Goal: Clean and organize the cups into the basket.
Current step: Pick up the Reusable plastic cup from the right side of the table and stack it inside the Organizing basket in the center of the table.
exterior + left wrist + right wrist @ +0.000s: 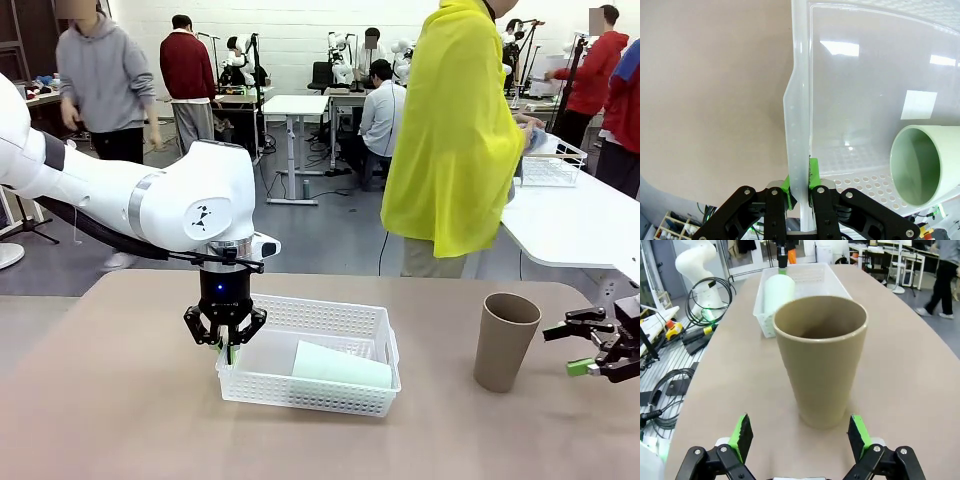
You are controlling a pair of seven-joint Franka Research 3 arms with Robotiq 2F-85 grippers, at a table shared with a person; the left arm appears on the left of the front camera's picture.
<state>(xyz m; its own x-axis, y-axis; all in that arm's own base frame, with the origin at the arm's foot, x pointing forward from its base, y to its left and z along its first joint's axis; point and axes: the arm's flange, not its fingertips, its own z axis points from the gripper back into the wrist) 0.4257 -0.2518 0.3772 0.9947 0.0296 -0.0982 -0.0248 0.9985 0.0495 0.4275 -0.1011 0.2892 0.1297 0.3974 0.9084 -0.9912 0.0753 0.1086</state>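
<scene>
The white mesh basket (330, 305) sits mid-table. My left gripper (227, 345) comes straight down on its left end and is shut on the basket's side wall (797, 100), the green pads (813, 172) pinching the rim. A pale mint cup (340, 365) lies on its side inside the basket, its open mouth (922, 165) facing the gripper. A brown cup (505, 340) stands upright on the table to the right. My right gripper (575, 345) hovers open just right of it; in the right wrist view the brown cup (820, 355) stands just beyond the spread fingers of this gripper (800, 432).
A person in a yellow top (455, 130) stands at the table's far side. A white table (580, 220) with a wire basket (550, 165) is at the back right. Cables (670, 385) lie on the floor beside the table edge.
</scene>
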